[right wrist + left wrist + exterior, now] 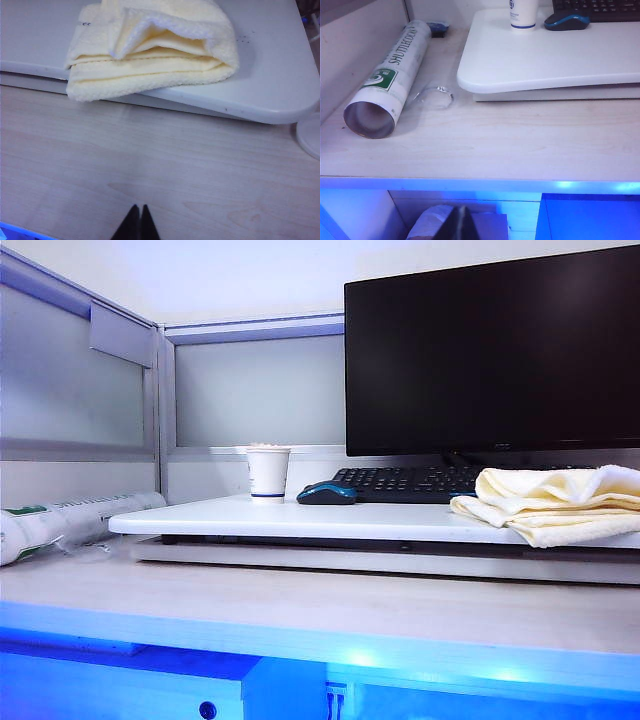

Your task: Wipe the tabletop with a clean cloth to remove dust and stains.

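Note:
The white tabletop [300, 520] is a thin raised slab with rounded corners, also seen in the left wrist view [545, 65] and the right wrist view [280, 75]. A folded, rumpled pale yellow cloth [555, 502] lies on its right end, overhanging the front edge [150, 55]. My left gripper [462, 212] is shut and empty, hanging off the front of the wooden desk, far from the slab. My right gripper [138, 209] is shut and empty above the wooden desk, a short way in front of the cloth. Neither gripper shows in the exterior view.
On the slab stand a white paper cup [268, 473], a blue-and-black mouse [327, 493], a black keyboard [410, 483] and a dark monitor [490, 350]. A shuttlecock tube [390, 75] lies on the wooden desk [495, 140] at the left beside the partition wall.

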`<state>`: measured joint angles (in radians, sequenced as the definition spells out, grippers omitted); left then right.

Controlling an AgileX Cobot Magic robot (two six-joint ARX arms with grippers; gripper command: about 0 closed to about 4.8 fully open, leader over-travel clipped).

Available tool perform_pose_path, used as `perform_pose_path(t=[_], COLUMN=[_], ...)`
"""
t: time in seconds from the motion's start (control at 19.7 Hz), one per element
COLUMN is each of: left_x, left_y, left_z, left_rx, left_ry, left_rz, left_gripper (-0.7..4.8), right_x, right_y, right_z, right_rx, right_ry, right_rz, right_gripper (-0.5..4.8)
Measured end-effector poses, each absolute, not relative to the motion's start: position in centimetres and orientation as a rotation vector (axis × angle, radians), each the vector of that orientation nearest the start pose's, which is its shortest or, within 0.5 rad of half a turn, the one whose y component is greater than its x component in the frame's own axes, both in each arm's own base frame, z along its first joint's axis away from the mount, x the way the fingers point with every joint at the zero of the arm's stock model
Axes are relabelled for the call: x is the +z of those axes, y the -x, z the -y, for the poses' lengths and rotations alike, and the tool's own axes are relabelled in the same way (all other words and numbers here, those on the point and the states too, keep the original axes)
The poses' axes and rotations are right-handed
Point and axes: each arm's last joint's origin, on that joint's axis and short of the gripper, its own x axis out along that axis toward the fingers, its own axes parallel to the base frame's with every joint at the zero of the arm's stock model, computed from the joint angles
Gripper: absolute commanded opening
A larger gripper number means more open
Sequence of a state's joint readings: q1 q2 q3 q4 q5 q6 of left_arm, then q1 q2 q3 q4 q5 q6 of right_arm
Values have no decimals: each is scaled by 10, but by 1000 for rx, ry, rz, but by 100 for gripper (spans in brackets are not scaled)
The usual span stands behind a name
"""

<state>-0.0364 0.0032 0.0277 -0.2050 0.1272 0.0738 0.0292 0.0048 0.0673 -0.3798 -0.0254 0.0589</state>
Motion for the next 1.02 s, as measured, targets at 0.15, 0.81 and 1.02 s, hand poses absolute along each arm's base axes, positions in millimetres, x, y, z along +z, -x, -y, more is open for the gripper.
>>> perform_pose_path(t=[0.15, 0.81, 1.02], left_x=[153, 153, 153], left_y=[-94, -94, -94], left_z=[7, 8, 9], left_rx=[-170, -197, -234], left_ry=[-65, -49, -14], left_rz=[-175, -174, -174], left_gripper=[-6, -6, -6], right_x=[150, 150, 150], right_y=[-89, -89, -89], right_z=[-3, -3, -3], right_rx=[45, 42, 42], right_ry=[-58, -54, -54], right_rz=[-319, -319, -312], right_gripper=[-8, -8, -8])
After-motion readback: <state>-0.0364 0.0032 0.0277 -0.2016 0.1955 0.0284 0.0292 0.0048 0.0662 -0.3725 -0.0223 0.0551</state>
